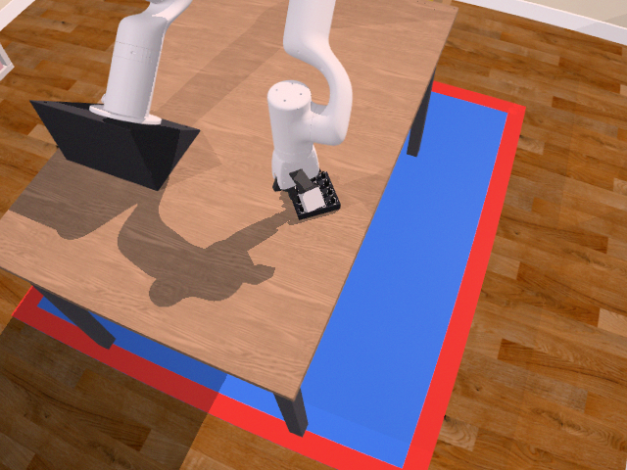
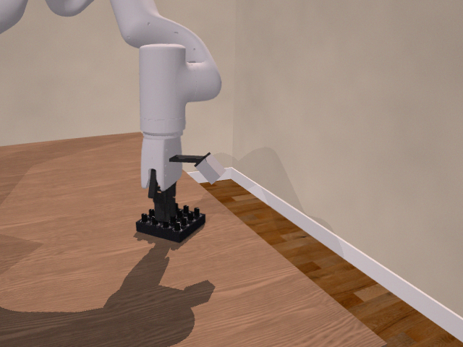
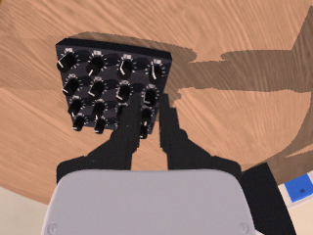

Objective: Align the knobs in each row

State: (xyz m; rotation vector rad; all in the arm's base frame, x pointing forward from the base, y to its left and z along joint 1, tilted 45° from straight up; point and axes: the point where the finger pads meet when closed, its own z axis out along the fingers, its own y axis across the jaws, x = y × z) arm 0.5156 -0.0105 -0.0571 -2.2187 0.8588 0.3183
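The black knob box (image 1: 334, 193) (image 2: 175, 232) (image 3: 111, 66) stands on its feet on the wooden table (image 1: 227, 304), near the table's right edge. It carries four rows of small black knobs with white lines. My gripper (image 2: 164, 212) (image 3: 150, 105) points straight down onto the box. Its two dark fingers stand a little apart on either side of one knob in the right-hand column of the wrist view, toward the near edge. The fingers do not clamp that knob. In the top view the wrist and its camera block hide the fingertips. I cannot read the knobs' names.
The arm's black base (image 1: 116, 141) stands at the table's back left. The white wrist camera block (image 2: 211, 168) (image 1: 312, 201) sticks out beside the gripper. The table's right edge (image 1: 377, 202) runs close by the box, with a blue and red floor mat (image 1: 420, 283) below.
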